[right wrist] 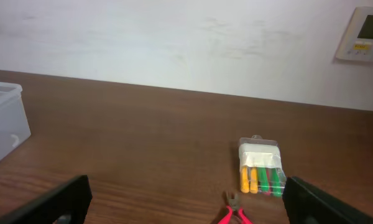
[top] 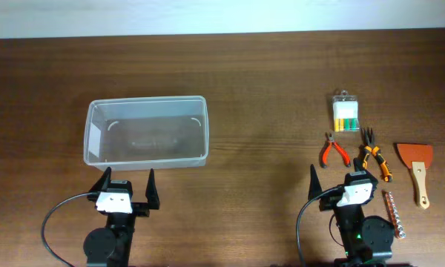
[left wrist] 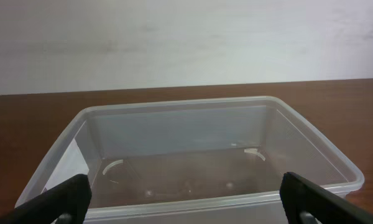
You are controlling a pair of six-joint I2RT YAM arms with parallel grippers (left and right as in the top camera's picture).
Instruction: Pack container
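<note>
Container (top: 148,133) is sitting on the left half of the counter (top: 259,74), long side facing the arms, upright, and you can see the wood grain right through its clear floor. The left hand (top: 130,174) is parked just on the near side of it with the fingers spread wide and not gripping anything. In the left wrist view the tub's near rim runs between the two fingertips.

Over on the right, well apart from the tub, is all the loose stuff. There's a clear blister pack (top: 345,113) with yellow and green sticks in it. Nearer the arms are red-handled pliers (top: 332,150) and orange-and-black pliers (top: 374,157) side by side. A scraper (top: 417,167) with a wooden handle lies at the far right, and a small strip of bits (top: 394,213) sits beside the right arm's base. The right hand (right wrist: 188,183) is also fully spread and holding nothing, just short of the red pliers.
</note>
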